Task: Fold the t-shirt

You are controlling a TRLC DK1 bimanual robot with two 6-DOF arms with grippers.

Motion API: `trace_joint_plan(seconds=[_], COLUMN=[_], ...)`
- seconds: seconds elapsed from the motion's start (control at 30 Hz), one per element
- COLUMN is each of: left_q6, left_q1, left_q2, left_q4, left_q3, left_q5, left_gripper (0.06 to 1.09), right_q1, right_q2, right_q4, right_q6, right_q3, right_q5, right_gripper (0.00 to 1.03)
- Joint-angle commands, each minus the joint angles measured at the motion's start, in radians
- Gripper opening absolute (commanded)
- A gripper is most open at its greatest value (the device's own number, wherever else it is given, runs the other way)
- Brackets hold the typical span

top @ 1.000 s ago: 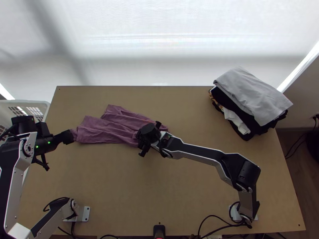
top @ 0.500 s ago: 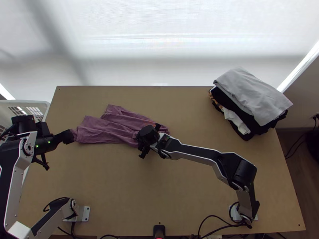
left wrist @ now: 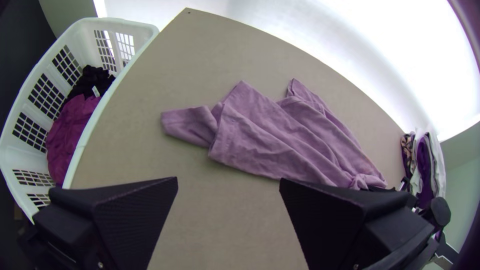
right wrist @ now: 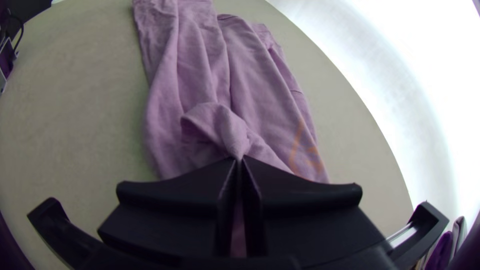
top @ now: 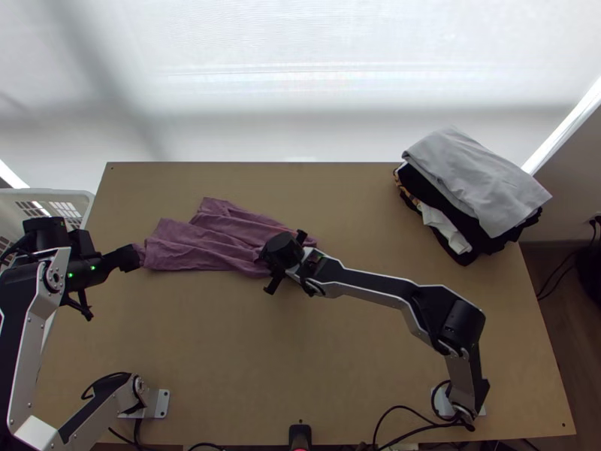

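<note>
On the tabletop (top: 330, 376), pinched a gathered bit of the rumpled t-shirt (top: 197, 246) in the right gripper (top: 282, 252). Held the left gripper (top: 133, 258) open near the t-shirt.

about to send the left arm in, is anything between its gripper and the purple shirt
Nothing visible stands between the left gripper and the purple shirt; the right gripper pinches the shirt at the end farther from it.
</note>
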State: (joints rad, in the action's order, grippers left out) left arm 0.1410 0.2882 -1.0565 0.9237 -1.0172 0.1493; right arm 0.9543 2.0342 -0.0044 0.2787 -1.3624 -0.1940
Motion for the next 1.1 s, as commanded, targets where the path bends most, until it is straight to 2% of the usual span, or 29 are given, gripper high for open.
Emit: trace_joint_plan(seconds=[0.0, 0.57, 0.87, 1.07], left_q6=[-0.006, -0.003, -0.142, -0.164], left_q1=[-0.001, -0.026, 0.023, 0.049], left_q2=[-0.011, -0.096, -0.191, -0.250], left_q4=[-0.011, -0.079, -0.091, -0.175], left_q3=[-0.004, 0.009, 0.045, 0.052], left_q5=[0.015, 0.015, 0.022, 0.022], left_gripper=[1.05, 1.05, 1.05, 1.03], right_q1=[-0.026, -0.150, -0.187, -0.186], right_q2=[-0.092, -0.247, -0.272, -0.275], right_q4=[-0.011, -0.028, -0.023, -0.016], right_q6=[-0.029, -0.030, -0.030, -0.036], right_q3=[-0.003, 0.069, 0.094, 0.095], right_q5=[-0.010, -0.022, -0.024, -0.024], right_gripper=[0.03, 0.03, 0.03, 0.03])
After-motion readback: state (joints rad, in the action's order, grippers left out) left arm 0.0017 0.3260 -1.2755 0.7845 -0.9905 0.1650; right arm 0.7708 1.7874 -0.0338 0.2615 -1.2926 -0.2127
